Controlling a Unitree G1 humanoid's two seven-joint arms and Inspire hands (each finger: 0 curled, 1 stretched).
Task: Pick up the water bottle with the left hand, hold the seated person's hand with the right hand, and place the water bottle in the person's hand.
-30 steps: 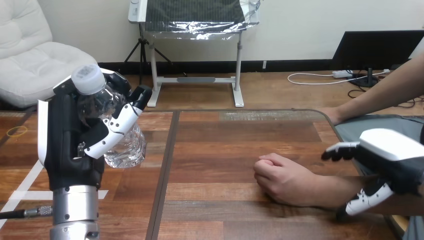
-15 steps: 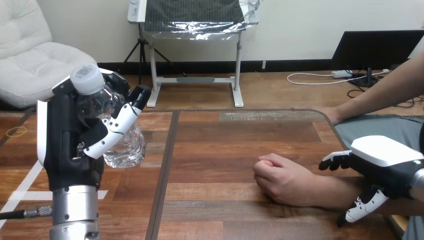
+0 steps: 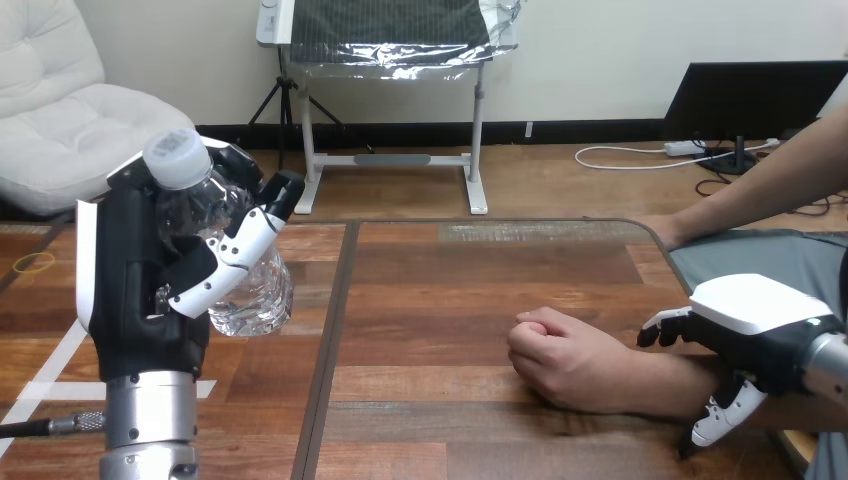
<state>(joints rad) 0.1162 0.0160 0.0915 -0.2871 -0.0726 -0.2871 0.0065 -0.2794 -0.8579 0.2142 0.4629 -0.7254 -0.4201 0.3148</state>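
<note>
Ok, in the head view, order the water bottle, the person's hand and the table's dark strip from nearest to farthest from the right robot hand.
1. The person's hand, fisted on the table just left of the right robot hand.
2. The dark strip, left of the table's centre.
3. The water bottle, far left, in the left robot hand.

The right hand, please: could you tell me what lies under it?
The person's forearm lies under the right hand, resting on the table. The hand's own body covers that stretch, so whether they touch cannot be seen.
</note>
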